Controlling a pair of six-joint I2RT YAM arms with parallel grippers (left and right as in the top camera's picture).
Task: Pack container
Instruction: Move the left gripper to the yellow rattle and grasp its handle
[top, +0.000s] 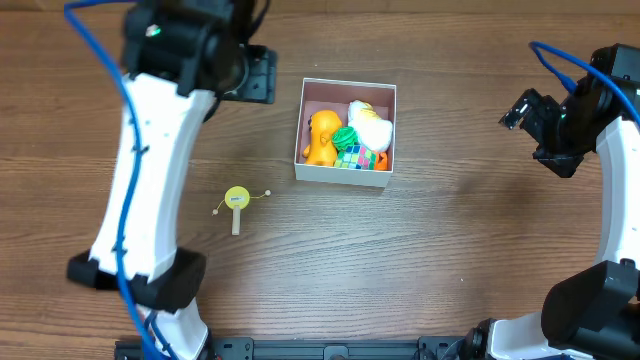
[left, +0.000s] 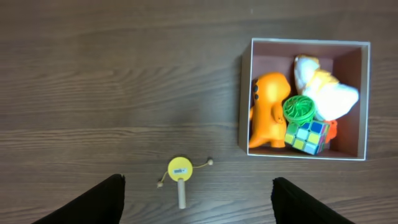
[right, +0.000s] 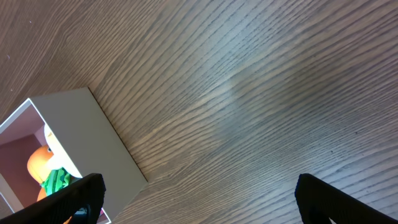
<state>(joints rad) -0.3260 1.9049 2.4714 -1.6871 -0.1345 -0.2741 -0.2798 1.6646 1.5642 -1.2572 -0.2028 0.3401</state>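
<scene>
Overhead view: the container (top: 340, 177) sits on the tabletop (top: 450, 260) toward the far edge, midway between the side edges. It holds an orange figure (top: 320, 138), green ball (top: 346, 137), puzzle cube (top: 352, 157) and white plush (top: 370, 125). A yellow rattle drum (top: 237, 200) lies outside, leftward. The left jaws and right jaws are spread wide, grasping nothing.

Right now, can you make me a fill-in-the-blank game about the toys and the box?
1. The dinosaur in the container is coloured ____.
2. The puzzle cube lies ____ the container.
3. The yellow rattle drum lies ____ the container, on the table.
4. The left gripper hovers with its fingers ____, holding nothing.
Missing words: orange; inside; outside; open.
</scene>
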